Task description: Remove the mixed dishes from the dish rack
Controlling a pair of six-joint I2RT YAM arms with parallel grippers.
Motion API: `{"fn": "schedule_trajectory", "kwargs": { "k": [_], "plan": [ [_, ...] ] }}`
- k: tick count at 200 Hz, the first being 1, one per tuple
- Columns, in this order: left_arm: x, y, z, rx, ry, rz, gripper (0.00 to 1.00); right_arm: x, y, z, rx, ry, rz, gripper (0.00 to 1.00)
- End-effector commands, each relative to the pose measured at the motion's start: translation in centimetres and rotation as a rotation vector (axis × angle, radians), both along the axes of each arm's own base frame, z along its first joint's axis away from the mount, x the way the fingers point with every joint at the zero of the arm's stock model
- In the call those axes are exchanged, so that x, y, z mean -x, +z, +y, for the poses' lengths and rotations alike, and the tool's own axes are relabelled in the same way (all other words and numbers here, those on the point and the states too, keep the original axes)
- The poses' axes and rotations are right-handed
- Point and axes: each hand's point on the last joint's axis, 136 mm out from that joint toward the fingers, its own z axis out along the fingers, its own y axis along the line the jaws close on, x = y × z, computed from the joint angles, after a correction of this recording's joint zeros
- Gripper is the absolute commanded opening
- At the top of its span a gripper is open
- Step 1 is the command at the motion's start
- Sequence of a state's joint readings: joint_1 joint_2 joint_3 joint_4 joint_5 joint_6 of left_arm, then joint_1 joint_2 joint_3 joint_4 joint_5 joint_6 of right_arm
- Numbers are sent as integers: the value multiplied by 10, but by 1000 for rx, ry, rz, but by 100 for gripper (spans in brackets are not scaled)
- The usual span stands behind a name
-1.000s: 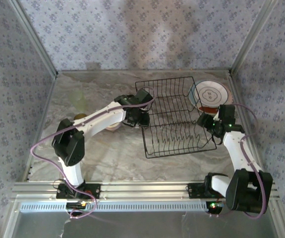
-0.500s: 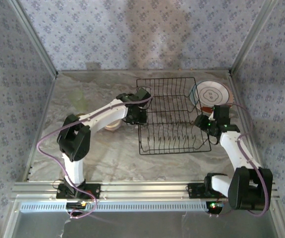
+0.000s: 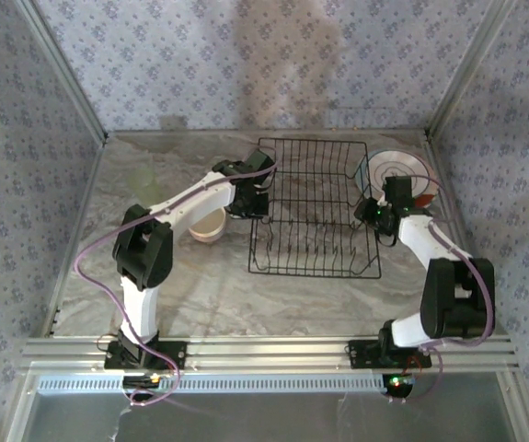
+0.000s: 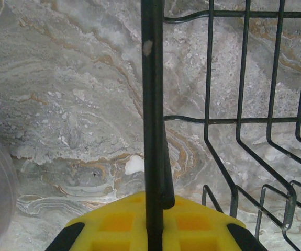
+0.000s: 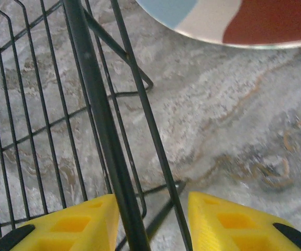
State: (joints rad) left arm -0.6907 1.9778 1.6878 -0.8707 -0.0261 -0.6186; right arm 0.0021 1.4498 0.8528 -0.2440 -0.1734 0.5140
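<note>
Black-wire dish rack, rectangular with raised sides and rows of upright prongs, stands mid-desk on a glossy grey marbled surface veined with ochre. The left gripper is at its left rim, and in the wrist view its yellow fingers close on a thick rim wire. The right gripper is at the right rim. Its fingers stand partly open astride the wire, not pinching it. A round plate with blue, cream and rust blocks lies just beside the rack. A cream bowl sits to the left. Lilac floral walls enclose the desk.
</note>
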Motion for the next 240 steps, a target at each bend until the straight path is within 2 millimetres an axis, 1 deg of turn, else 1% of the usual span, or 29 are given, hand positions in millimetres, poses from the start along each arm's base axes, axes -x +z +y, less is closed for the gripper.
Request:
{"fn": "schedule_trajectory", "kwargs": {
  "k": [1, 35, 59, 75, 80, 81, 83, 88, 99, 109, 113, 131, 141, 148, 160, 183, 188, 202, 220, 240],
  "plan": [
    [-15, 17, -20, 89, -31, -40, 1, -23, 11, 22, -83, 38, -38, 38],
    [-33, 20, -18, 108, -14, -46, 1, -51, 14, 24, -97, 41, -43, 34],
    [-45, 20, -17, 123, 2, -43, 1, -72, 18, 31, -111, 55, -52, 29],
    [-55, 21, -15, 129, 18, -51, 1, -87, 23, 35, -116, 64, -61, 28],
    [-58, 22, -14, 131, 25, -53, 1, -89, 19, 36, -119, 69, -51, 27],
    [-59, 22, -14, 133, 26, -54, 0, -93, 24, 37, -120, 70, -65, 27],
    [-59, 22, -14, 132, 29, -53, 0, -97, 28, 38, -122, 72, -75, 26],
    [-62, 23, -13, 136, 34, -54, 0, -102, 31, 40, -127, 78, -80, 25],
    [-68, 23, -13, 144, 40, -56, 0, -111, 33, 43, -131, 82, -85, 25],
    [-71, 16, -10, 134, 48, -42, 0, -119, 35, 44, -134, 83, -94, 26],
    [-77, 21, -12, 145, 50, -56, 0, -122, 35, 45, -135, 83, -95, 26],
    [-83, 17, -11, 157, 56, -41, 0, -133, 33, 47, -150, 92, -85, 27],
    [-85, 17, -12, 162, 53, -45, 0, -137, 34, 47, -159, 97, -87, 30],
    [-86, 19, -13, 166, 46, -54, 2, -139, 34, 48, -166, 98, -84, 32],
    [-87, 22, -13, 175, 41, -60, 9, -140, 34, 47, -177, 97, -86, 34],
    [-87, 31, -12, 184, 31, -74, 22, -139, 42, 46, -192, 99, -109, 48],
    [-87, 34, -12, 185, 28, -81, 26, -139, 45, 45, -193, 100, -116, 51],
    [-87, 45, -12, 195, 20, -102, 37, -136, 52, 43, -195, 98, -134, 63],
    [-86, 59, -10, 205, 8, -131, 46, -134, 64, 40, -197, 96, -157, 72],
    [-84, 80, -7, 215, 0, -178, 57, -129, 76, 36, -198, 90, -183, 83]
  ]
}}
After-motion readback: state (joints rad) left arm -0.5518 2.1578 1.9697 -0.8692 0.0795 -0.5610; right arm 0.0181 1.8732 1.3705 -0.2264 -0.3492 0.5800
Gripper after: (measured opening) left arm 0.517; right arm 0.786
